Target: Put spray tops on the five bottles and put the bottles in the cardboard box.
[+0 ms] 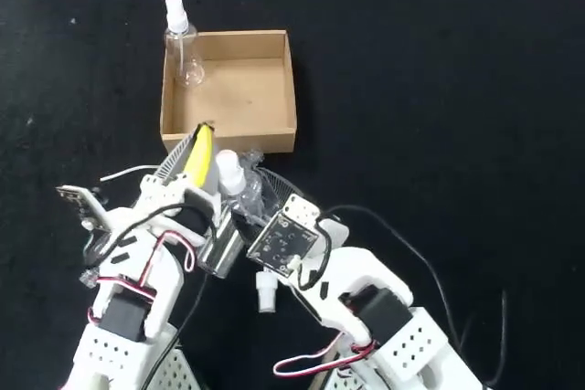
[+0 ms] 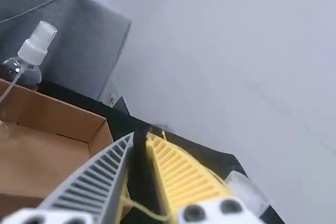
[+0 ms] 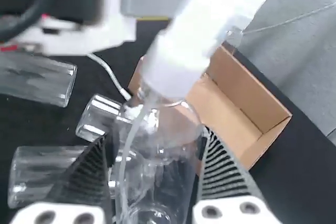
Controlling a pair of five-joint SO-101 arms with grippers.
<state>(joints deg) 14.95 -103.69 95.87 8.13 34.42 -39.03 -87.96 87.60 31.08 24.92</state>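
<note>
The cardboard box [image 1: 276, 89] lies open on the black table. A clear bottle with a white spray top [image 1: 183, 43] stands in its far left corner, also seen from the left wrist [image 2: 32, 51]. My right gripper [image 3: 157, 145] is shut on a second clear bottle [image 3: 168, 140] that carries a white spray top [image 3: 199, 30]; in the high view this bottle [image 1: 239, 184] is just in front of the box. My left gripper [image 1: 203, 134], one finger grey and one yellow, sits shut and empty at the box's near wall [image 2: 139, 137].
Several bare clear bottles [image 3: 39, 77] lie on the table under and between the arms [image 1: 219, 248]. A loose white spray top [image 1: 266, 291] lies near the right arm's base. Cables trail at the lower right. Grey fabric lies beyond the table's far edge.
</note>
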